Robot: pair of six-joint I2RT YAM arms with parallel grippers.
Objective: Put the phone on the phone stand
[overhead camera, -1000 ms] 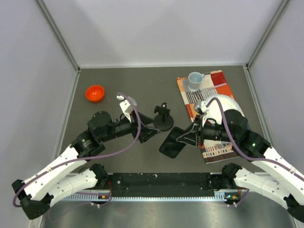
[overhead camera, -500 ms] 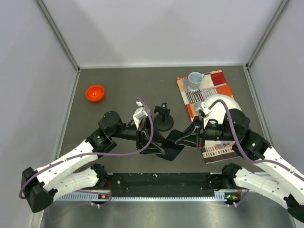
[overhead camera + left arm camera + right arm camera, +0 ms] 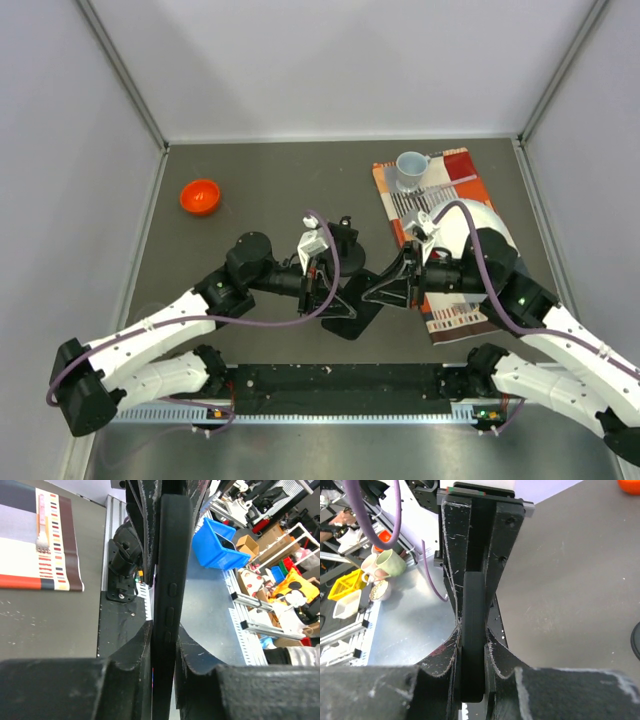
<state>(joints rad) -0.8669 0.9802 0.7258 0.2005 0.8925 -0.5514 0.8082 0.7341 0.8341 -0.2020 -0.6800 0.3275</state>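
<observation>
Left hand (image 3: 335,302) moved in, clamping phone (image 3: 358,320) — right hand (image 3: 385,290) too; wrist views show edge.

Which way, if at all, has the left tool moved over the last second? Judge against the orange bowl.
Yes. The left tool moved right, away from the orange bowl, onto the phone in front of the phone stand.

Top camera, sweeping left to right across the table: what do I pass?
Orange bowl → left gripper → phone → right gripper → white plate. The stand, mug and cloth overlap these, so I left them out.
</observation>
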